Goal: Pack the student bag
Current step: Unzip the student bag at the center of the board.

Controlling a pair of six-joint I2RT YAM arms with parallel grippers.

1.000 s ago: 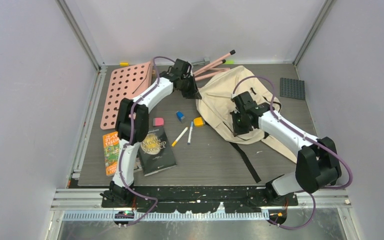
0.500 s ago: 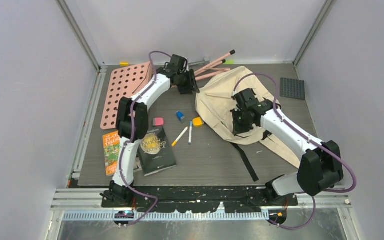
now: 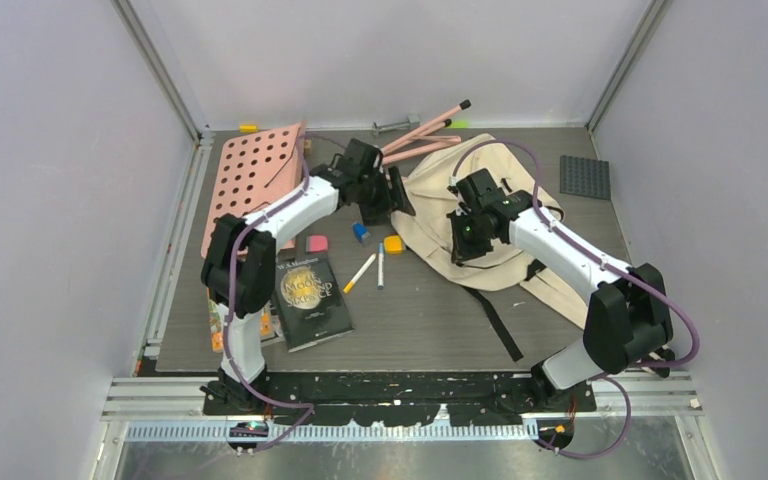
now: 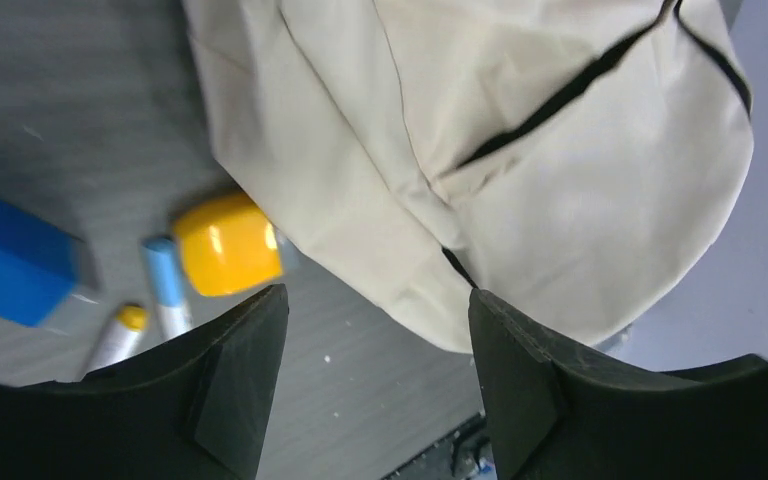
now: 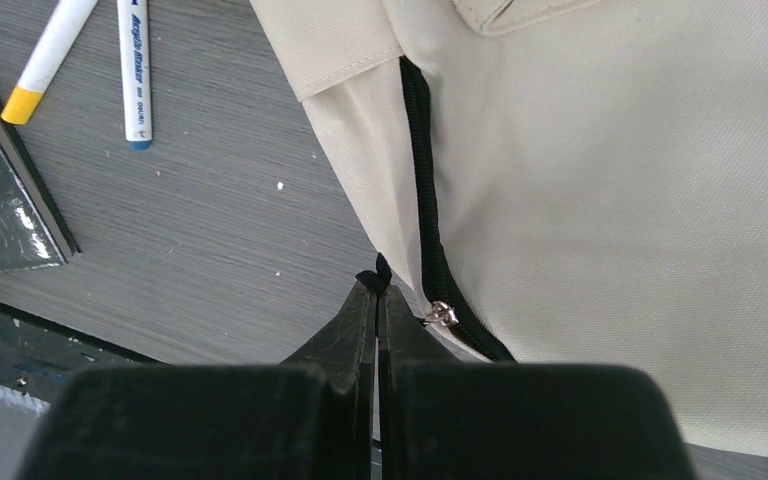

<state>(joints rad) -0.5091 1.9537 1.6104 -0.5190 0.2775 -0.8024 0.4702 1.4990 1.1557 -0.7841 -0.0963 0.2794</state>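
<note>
Left arm has swung in from the far edge toward the cloth, its jaws spreading as it came, and the right arm has crept a little farther up the table.

Biggest thing first: the student bag (image 3: 430, 215) lies slumped flat on the right half of the table (image 3: 430, 320), its rounded left edge bulging toward the middle. The left gripper (image 4: 375, 305) hangs just beside that edge with its fingers well apart and nothing between them. In its wrist view the cream cloth fills the space ahead and to the right, with a yellow block (image 4: 225, 243) tucked against the bag's hem on the other side.

The right gripper (image 5: 378, 290) is the one actually on the bag. Its tips are pressed together at the near-left edge, and a little black pull tab (image 5: 382, 268) pokes out from between them, so I read it as pinched on that tab.

Now the line that matters: the black zip (image 5: 422, 180) runs straight away from the right gripper, near to far along the bag's left flank, and the silver slider (image 5: 440, 316) sits at the near end, just beside the clamped tips. So the zip's long axis points ahead of the right gripper, while the left gripper stands off to that flank's side, the closer of the two to the loose cloth edge. My call: one arm works the tab while the other is placed to steady the fabric.
</note>
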